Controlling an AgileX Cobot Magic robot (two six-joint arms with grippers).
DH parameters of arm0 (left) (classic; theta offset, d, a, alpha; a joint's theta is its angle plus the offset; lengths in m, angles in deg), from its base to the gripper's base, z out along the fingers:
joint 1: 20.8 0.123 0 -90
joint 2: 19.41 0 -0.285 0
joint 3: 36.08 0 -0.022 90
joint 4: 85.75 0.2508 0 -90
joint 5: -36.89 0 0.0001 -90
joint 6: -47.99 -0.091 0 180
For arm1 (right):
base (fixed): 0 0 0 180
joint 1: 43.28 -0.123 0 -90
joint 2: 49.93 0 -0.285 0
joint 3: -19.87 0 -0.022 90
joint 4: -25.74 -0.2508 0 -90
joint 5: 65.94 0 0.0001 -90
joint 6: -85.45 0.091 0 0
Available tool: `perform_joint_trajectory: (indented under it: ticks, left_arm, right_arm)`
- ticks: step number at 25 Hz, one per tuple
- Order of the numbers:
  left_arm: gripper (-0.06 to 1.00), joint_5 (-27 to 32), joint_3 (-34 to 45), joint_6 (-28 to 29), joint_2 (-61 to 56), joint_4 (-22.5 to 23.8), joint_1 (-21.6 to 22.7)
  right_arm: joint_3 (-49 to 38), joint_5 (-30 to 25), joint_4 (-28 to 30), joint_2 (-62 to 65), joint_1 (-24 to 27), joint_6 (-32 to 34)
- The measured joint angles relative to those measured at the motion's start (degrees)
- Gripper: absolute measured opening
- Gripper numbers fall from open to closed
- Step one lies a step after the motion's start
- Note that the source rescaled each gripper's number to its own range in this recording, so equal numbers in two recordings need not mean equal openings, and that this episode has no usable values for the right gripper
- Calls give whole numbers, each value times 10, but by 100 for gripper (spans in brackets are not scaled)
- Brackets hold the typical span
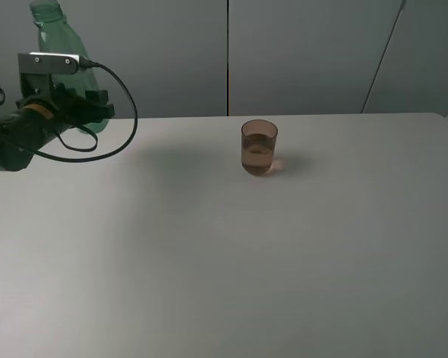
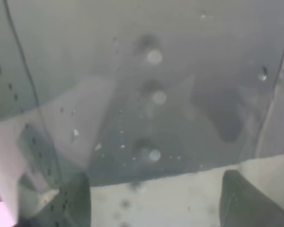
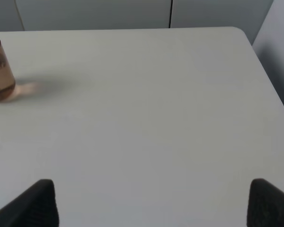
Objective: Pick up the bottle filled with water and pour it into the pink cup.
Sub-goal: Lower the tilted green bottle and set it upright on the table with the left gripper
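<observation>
The left gripper (image 1: pixel 88 112) clamps the tall transparent green plastic bottle (image 1: pixel 58 33) well apart from the small brownish-pink plastic cup (image 1: pixel 259 147), which seemingly already holds water; the right gripper (image 3: pixel 151 203) waits, jaws apart.

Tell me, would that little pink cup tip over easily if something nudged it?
Probably not easily. The pink cup is short and straight-sided, standing upright on the table, so a low nudge would likely slide it. It seems to hold some liquid, which should steady it but could slosh. It looks like translucent plastic, so likely light itself.
</observation>
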Motion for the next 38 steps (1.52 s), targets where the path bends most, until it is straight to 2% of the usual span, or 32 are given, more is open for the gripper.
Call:
perform_joint_trajectory:
  ticks: [3,9,21,38]
  left_arm:
    - [2,-39,12,7,16,1,6]
    - [2,-67,16,12,72,5,7]
    - [2,-77,-29,40,145,25,7]
    - [2,-88,-30,39,166,30,7]
  right_arm:
    - [0,0,0,0,0,0]
    - [0,0,0,0,0,0]
    - [0,0,0,0,0,0]
    - [0,0,0,0,0,0]
